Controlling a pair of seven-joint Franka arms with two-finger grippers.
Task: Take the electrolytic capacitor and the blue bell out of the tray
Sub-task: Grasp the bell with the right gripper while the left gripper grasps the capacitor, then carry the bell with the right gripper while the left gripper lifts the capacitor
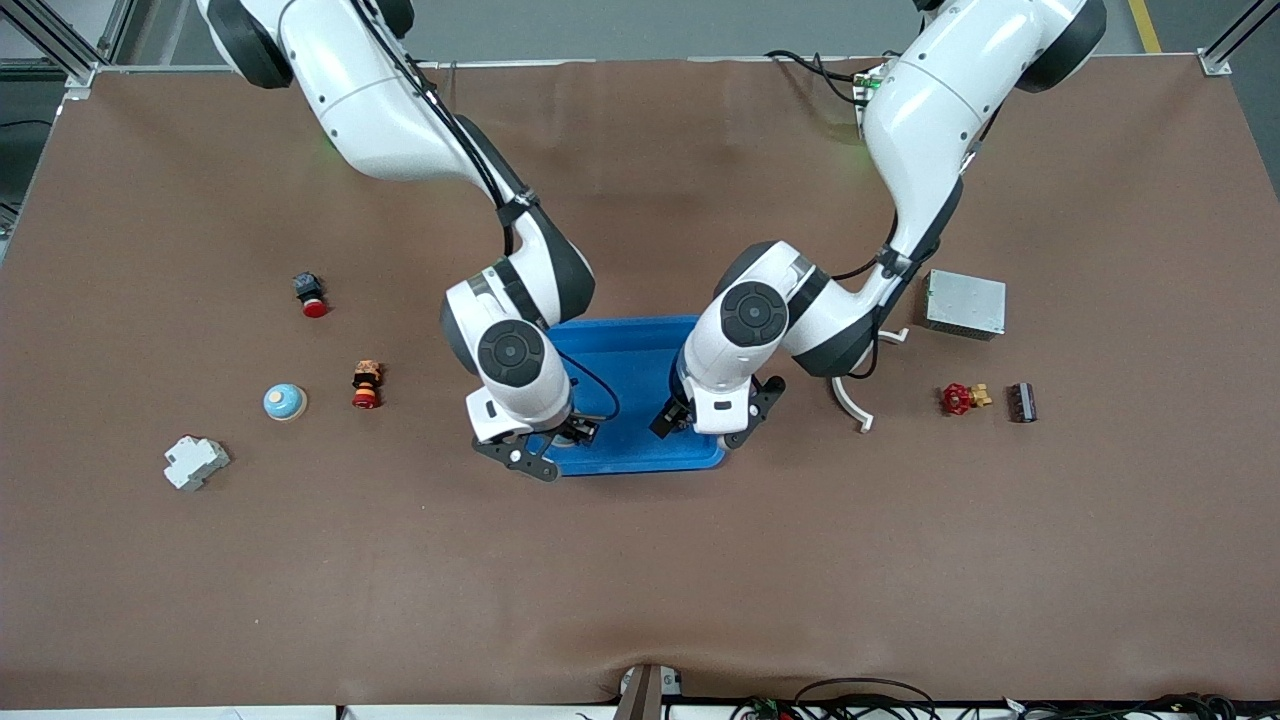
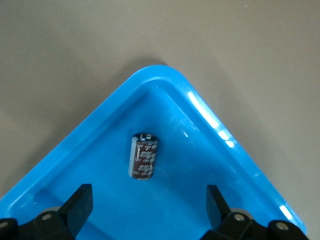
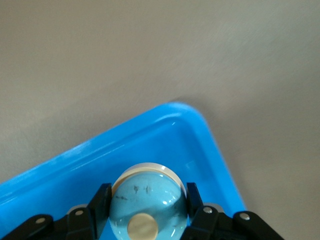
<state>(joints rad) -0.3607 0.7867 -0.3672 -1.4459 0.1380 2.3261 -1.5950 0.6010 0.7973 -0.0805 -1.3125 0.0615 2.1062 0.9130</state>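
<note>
Two bells: one light-blue bell (image 3: 146, 200) in the blue tray (image 1: 640, 345), a second bell (image 1: 284, 402) on the table. One dark capacitor (image 2: 143, 156), also in the single tray. Two red push-button switches (image 1: 311, 294) (image 1: 366, 385). One grey plastic block (image 1: 195, 462). One metal box (image 1: 964, 304). One red valve (image 1: 960, 398). One dark terminal block (image 1: 1021, 402). One white curved bracket (image 1: 850, 403).

tray (image 1: 640, 345): blue | right gripper (image 1: 548, 452), left gripper (image 1: 712, 425): over tray
</note>
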